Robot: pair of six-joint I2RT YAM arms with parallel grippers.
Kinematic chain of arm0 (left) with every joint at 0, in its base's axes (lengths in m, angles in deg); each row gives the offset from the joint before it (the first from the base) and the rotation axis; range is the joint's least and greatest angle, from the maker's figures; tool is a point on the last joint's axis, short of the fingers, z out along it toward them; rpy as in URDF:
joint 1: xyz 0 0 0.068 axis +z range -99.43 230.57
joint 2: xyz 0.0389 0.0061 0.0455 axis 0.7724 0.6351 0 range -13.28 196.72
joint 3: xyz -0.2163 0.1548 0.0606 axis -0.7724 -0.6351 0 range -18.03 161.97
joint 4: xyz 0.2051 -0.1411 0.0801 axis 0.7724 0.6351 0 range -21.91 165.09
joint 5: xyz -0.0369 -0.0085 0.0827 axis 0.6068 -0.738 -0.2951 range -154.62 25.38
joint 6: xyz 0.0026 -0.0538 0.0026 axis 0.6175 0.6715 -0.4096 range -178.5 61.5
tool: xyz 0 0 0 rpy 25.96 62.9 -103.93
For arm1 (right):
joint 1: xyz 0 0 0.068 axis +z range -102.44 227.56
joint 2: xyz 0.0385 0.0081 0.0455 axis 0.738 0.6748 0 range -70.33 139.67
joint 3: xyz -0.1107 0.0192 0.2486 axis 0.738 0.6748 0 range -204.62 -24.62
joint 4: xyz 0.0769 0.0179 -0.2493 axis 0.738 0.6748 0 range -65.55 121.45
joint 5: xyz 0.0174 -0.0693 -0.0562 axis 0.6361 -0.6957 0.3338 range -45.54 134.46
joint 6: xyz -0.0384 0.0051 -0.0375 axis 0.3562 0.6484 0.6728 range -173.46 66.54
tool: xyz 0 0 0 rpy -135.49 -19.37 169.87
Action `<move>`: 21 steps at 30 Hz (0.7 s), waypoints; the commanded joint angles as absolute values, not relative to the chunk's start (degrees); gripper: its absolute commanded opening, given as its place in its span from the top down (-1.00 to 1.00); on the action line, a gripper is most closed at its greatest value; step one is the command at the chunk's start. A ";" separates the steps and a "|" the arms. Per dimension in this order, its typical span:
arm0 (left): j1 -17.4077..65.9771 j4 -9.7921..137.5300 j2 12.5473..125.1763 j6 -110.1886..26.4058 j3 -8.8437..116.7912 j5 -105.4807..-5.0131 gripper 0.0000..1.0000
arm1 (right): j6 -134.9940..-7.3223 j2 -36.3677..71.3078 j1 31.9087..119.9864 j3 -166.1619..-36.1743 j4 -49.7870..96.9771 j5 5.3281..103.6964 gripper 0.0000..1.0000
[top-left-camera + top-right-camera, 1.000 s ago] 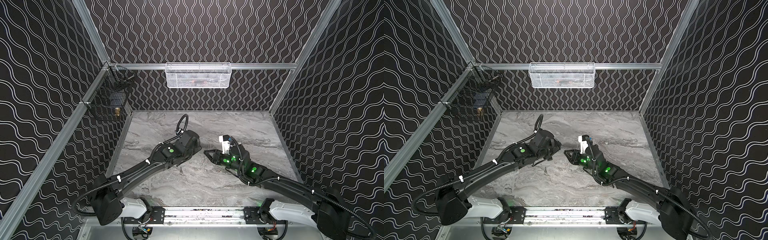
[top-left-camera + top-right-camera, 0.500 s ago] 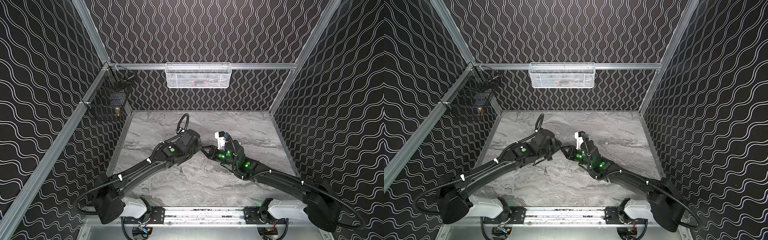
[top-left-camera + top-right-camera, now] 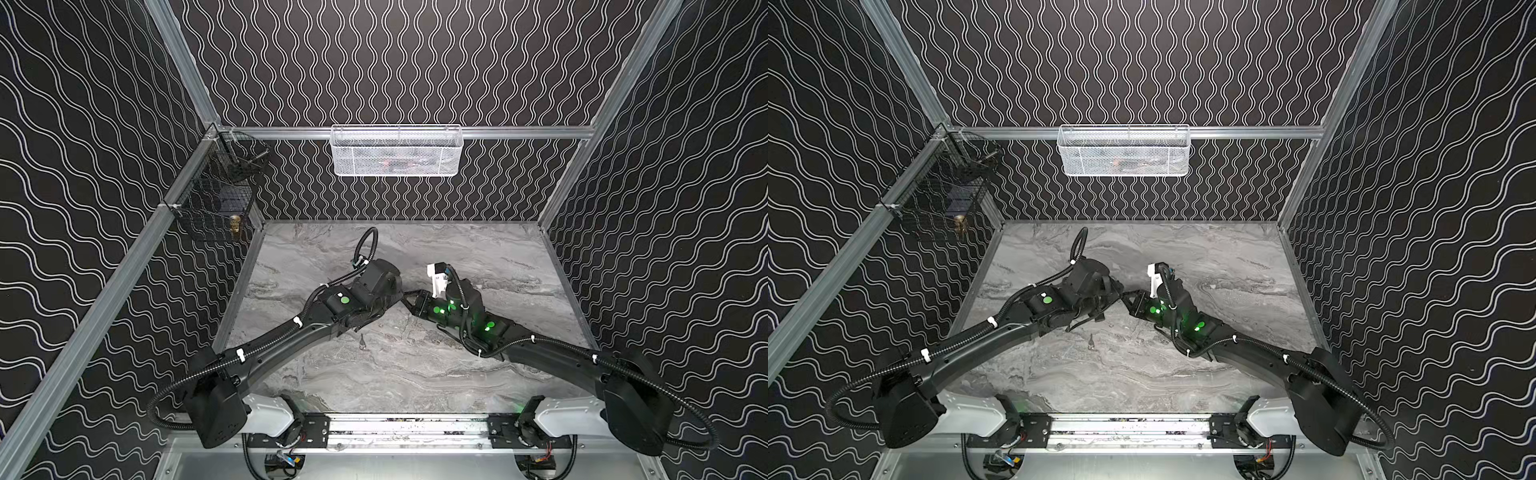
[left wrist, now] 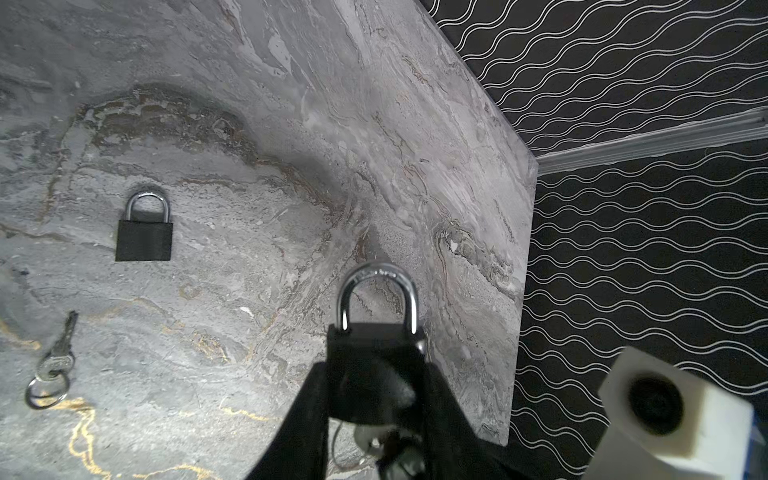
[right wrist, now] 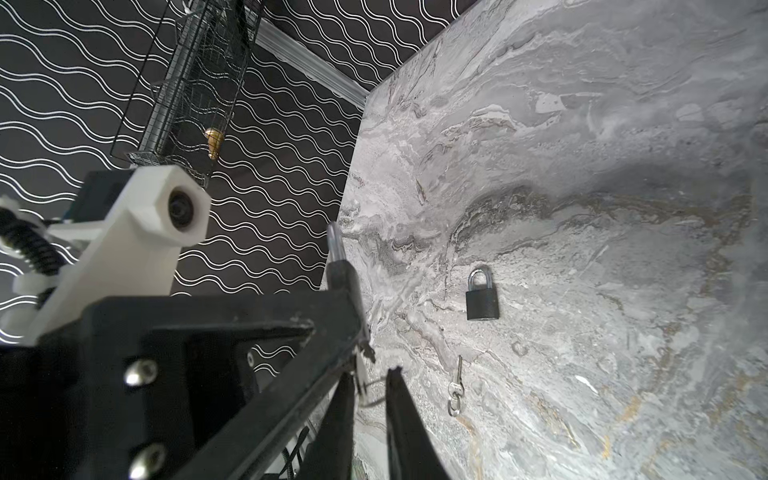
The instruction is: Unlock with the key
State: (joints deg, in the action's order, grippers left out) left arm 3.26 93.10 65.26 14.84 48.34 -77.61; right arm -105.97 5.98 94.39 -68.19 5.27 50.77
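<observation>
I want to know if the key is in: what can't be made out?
- The key under the held padlock: left wrist view, blurred, partly behind the left tool; insertion unclear.
- Grip of the right tool: right wrist view, only thin metal between its fingers.
- Both top views: held padlock hidden beneath the left arm.

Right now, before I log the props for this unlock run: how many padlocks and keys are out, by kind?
Padlocks: 2 (held padlock; loose padlock)
Keys: 2 (loose key; second key, partly hidden below the held padlock)
Total: 4
</observation>
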 commanded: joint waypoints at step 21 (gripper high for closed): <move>3.33 88.36 64.55 17.42 48.55 -71.87 1.00 | -105.21 6.76 94.50 -67.83 0.30 51.38 1.00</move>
